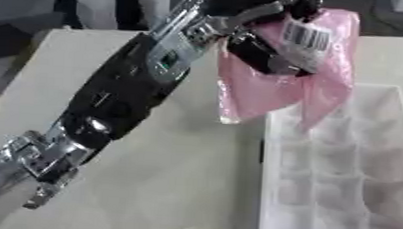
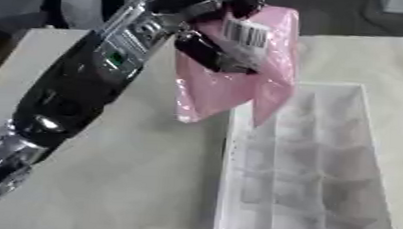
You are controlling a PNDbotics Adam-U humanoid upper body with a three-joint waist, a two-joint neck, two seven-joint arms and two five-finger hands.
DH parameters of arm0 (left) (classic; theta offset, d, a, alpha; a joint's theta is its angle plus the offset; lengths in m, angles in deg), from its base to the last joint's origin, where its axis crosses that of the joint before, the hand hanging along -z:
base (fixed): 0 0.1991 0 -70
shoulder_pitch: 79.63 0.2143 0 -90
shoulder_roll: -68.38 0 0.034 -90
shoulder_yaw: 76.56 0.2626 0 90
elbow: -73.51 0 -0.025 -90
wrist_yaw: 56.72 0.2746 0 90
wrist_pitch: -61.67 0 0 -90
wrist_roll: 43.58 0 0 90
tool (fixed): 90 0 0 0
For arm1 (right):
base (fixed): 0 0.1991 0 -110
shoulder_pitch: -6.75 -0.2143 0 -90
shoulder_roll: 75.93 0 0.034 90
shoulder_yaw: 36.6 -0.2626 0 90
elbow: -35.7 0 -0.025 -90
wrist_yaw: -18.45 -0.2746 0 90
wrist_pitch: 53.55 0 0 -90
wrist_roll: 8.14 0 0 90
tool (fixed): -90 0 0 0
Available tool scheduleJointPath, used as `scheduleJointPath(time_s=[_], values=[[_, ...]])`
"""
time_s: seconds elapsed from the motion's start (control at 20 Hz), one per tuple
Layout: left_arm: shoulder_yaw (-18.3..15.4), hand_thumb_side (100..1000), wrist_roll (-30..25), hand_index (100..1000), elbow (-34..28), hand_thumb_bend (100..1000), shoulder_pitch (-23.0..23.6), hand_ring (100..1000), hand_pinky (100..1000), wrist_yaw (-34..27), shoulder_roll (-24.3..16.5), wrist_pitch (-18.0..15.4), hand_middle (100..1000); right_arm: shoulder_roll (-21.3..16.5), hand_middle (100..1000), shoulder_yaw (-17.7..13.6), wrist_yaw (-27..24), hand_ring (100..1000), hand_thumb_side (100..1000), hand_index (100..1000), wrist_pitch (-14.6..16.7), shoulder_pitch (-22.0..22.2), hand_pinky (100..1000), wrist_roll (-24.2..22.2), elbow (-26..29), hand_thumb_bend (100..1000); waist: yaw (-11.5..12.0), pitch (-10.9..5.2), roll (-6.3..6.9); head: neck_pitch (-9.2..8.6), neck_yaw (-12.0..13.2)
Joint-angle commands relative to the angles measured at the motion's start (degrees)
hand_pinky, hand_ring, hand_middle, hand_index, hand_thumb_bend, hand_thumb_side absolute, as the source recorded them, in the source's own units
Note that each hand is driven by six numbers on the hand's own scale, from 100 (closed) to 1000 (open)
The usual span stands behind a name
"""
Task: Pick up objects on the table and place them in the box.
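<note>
Pink bag (image 1: pixel 268 90), barcode label (image 1: pixel 306 37), in left hand (image 1: pixel 263 20).

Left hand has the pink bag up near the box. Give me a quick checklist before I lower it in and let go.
1. Bag held: ok. The left hand has its fingers curled on the pink bag, near its barcode label.
2. Bag off the table: ok, it hangs free.
3. Bag over the box: not ok. Only its right part overlaps the far-left end; the rest hangs over the table.
4. Box interior free: ok. Only white compartment dividers show inside.
5. Right hand clear: cannot tell, it shows in neither view.
6. Bag contents: cannot tell.
</note>
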Motion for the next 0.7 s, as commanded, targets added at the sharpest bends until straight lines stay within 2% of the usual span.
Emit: scheduleJointPath(time_s=[0.05,0.15,0.35,0.55,0.7], values=[[0.3,100,0.0,163,0.3,375,-2.4,100,100,0.8,0.5,-1.0,100,-0.6,608,-0.2,-0.2,627,745,661,0.1,-1.0,553,0.6,1.1,451,-0.3,-0.65,-0.02,0.0,1.5],[0.7,100,-0.2,163,1.0,386,-3.5,100,100,1.2,0.9,-1.4,100,-0.6,610,-0.5,-0.1,629,737,662,0.0,-1.2,552,2.1,1.1,453,-0.7,-0.68,0.16,0.0,2.2],[1.6,100,-0.4,165,2.3,390,-5.3,100,100,2.0,1.7,-2.3,100,-0.6,618,-0.9,0.5,636,714,667,-0.3,-1.3,551,6.2,1.1,382,-1.2,-0.73,0.47,0.0,3.2],[2.8,100,-1.1,183,2.7,363,-6.3,100,100,1.6,2.6,-3.9,100,-0.7,620,-1.1,1.3,636,689,671,-0.7,-1.4,545,11.8,1.1,307,-1.5,-0.66,0.63,0.0,3.8],[3.7,100,-2.0,208,2.5,319,-6.8,100,100,-0.3,3.1,-5.1,100,-0.7,620,-0.8,2.0,634,687,670,-0.6,-1.6,543,14.2,1.1,302,-1.6,-0.57,0.65,0.0,4.0]])
